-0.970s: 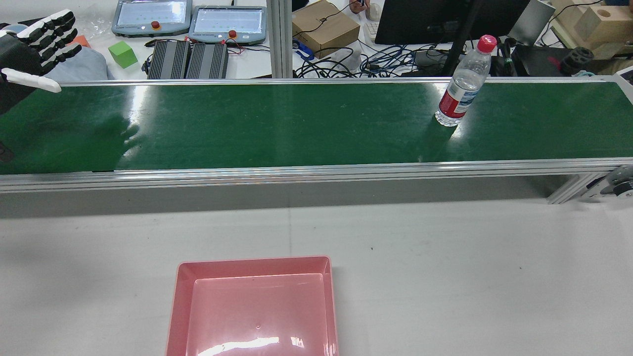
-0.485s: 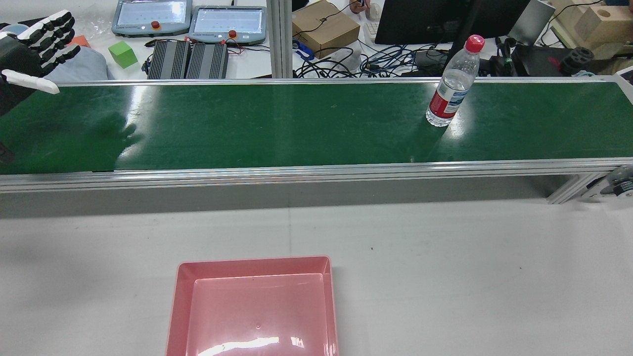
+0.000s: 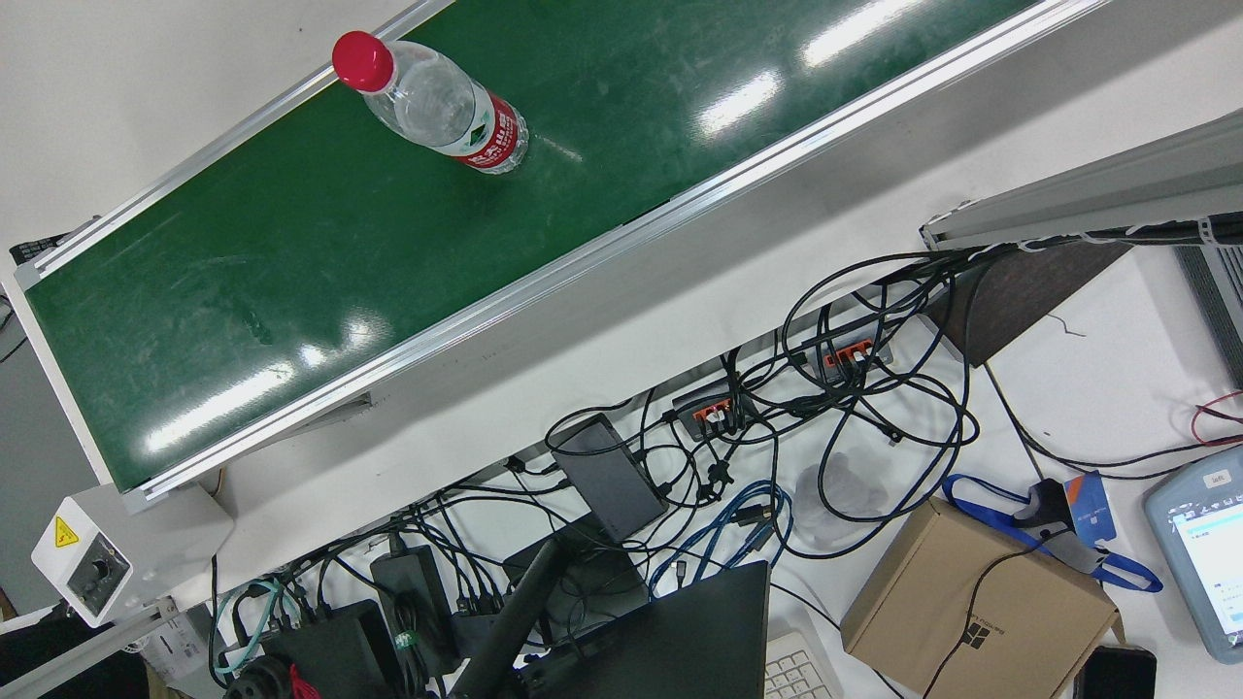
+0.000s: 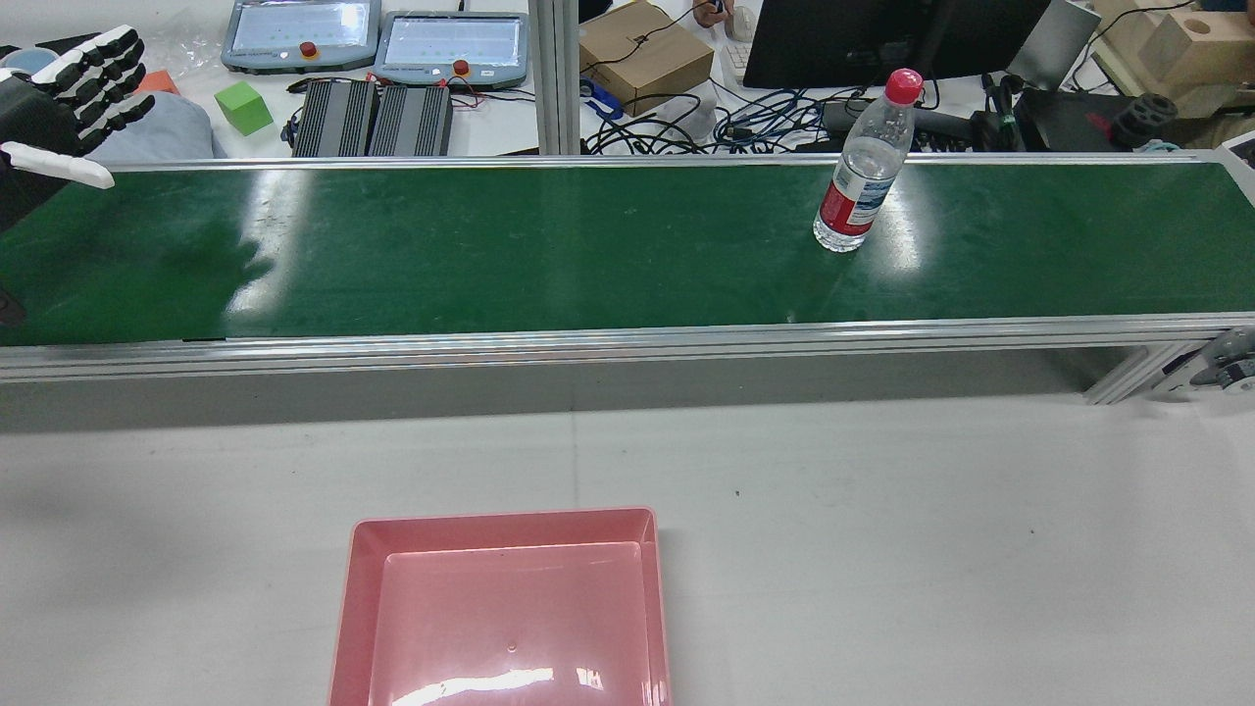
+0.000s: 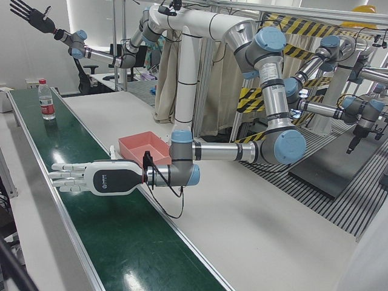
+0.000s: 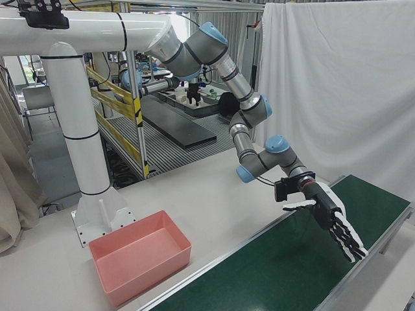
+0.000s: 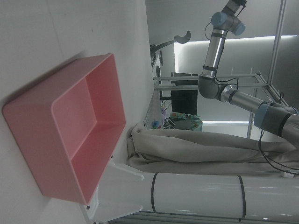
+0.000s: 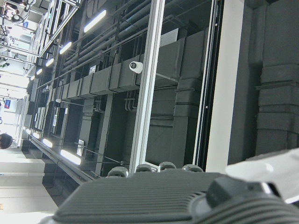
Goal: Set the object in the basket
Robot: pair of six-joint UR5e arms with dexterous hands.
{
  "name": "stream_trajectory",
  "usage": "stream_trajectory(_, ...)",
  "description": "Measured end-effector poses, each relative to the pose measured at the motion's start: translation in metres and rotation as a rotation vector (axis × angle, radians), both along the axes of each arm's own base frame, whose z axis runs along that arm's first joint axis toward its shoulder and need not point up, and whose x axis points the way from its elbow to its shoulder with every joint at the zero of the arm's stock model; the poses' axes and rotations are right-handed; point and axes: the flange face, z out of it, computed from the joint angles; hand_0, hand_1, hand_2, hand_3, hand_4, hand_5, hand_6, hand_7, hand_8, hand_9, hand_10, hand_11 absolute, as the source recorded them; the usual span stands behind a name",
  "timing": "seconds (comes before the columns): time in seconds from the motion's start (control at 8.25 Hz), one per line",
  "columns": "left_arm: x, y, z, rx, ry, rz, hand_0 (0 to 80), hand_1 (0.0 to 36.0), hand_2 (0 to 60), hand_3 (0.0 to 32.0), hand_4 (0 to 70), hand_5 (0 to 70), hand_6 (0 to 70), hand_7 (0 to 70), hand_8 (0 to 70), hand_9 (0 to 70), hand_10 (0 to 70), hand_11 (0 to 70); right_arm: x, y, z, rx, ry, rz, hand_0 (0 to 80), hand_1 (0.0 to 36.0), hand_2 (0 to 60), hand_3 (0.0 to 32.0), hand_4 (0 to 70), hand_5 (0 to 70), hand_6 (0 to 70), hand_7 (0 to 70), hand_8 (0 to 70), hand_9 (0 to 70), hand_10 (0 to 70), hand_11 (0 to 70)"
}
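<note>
A clear water bottle (image 4: 863, 176) with a red cap and red label stands upright on the green conveyor belt (image 4: 549, 245), right of its middle; it also shows in the front view (image 3: 437, 102) and far down the belt (image 5: 45, 100). My left hand (image 4: 59, 108) hovers open over the belt's left end, fingers spread, far from the bottle; the left-front view (image 5: 91, 177) and the right-front view (image 6: 331, 220) show it flat above the belt. My right hand (image 5: 27, 13) is raised high, open and holding nothing. The pink basket (image 4: 505, 518) sits empty on the white table.
Aluminium rails edge the belt. Beyond its far side lie teach pendants (image 4: 377, 39), a green cube (image 4: 242, 106), a cardboard box (image 4: 642, 54), cables and a monitor. White table (image 4: 882, 549) lies between belt and basket.
The bottle has travelled left along the belt, closer to my left hand. The left hand has drifted slightly left and stays open.
</note>
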Motion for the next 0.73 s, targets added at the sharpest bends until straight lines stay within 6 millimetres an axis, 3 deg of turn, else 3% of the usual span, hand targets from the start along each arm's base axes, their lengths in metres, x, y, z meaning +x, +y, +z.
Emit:
stream_trajectory(0.24, 0.0003, -0.0002, 0.0, 0.0, -0.001, 0.0, 56.4, 17.0, 0.0, 0.0, 3.2, 9.0, 3.2, 0.0, 2.7, 4.2, 4.0, 8.2, 0.0, 0.0, -0.0002, 0.0, 0.0, 0.0, 0.0, 0.0, 0.0, 0.0, 0.0, 0.0, 0.0, 0.0, 0.0, 0.0, 0.0, 0.0)
stream_trajectory(0.73, 0.0012, 0.0002, 0.0013, -0.001, -0.002, 0.001, 56.6, 16.8, 0.0, 0.0, 3.1, 9.3, 3.1, 0.0, 2.5, 3.7, 3.6, 7.6, 0.0, 0.0, -0.0006, 0.001, 0.0, 0.0, 0.0, 0.0, 0.0, 0.0, 0.0, 0.0, 0.0, 0.0, 0.0, 0.0, 0.0, 0.0)
